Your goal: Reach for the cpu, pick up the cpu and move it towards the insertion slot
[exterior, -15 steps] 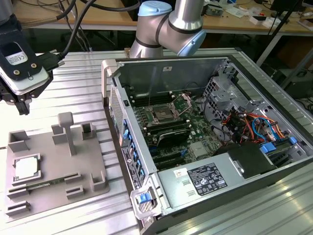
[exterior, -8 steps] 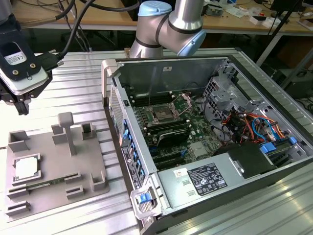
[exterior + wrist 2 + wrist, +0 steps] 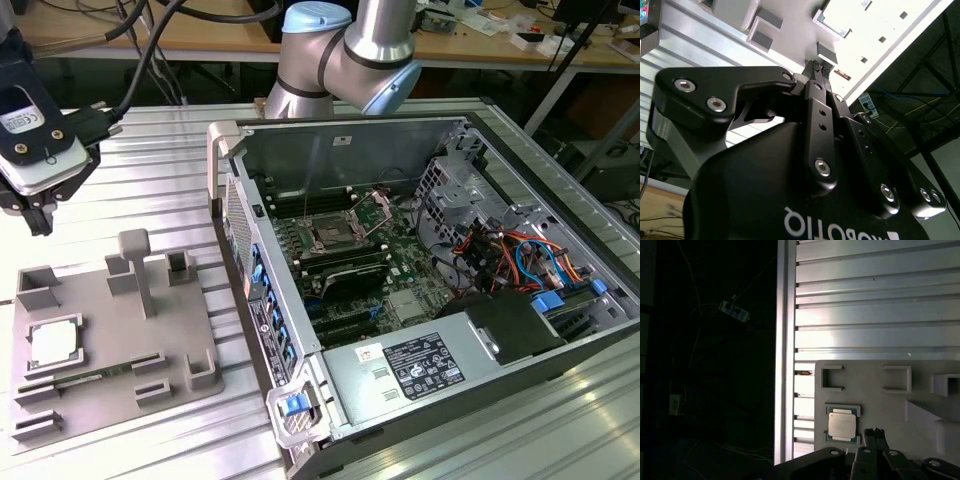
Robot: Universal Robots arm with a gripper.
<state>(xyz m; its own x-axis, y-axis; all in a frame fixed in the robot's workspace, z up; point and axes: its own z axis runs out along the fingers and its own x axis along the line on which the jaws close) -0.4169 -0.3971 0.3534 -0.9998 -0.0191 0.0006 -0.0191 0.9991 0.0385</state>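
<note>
Exterior view, from its left: the gripper point(image 3: 38, 220) hung above the slatted aluminium table point(image 3: 150, 190), fingers drawn together with nothing between them. The cpu point(image 3: 55, 343) lay flat in a square recess of the grey plastic tray point(image 3: 105, 330), lower in the picture than the gripper, well apart from it and untouched. Toward the exterior view's right stood the opened computer case point(image 3: 330, 160). On its motherboard point(image 3: 400, 265) sat the insertion slot point(image 3: 331, 237), far from both cpu and gripper. In the first wrist view the cpu point(image 3: 842, 424) appeared just beside the closed fingertips point(image 3: 875, 436), without contact.
</note>
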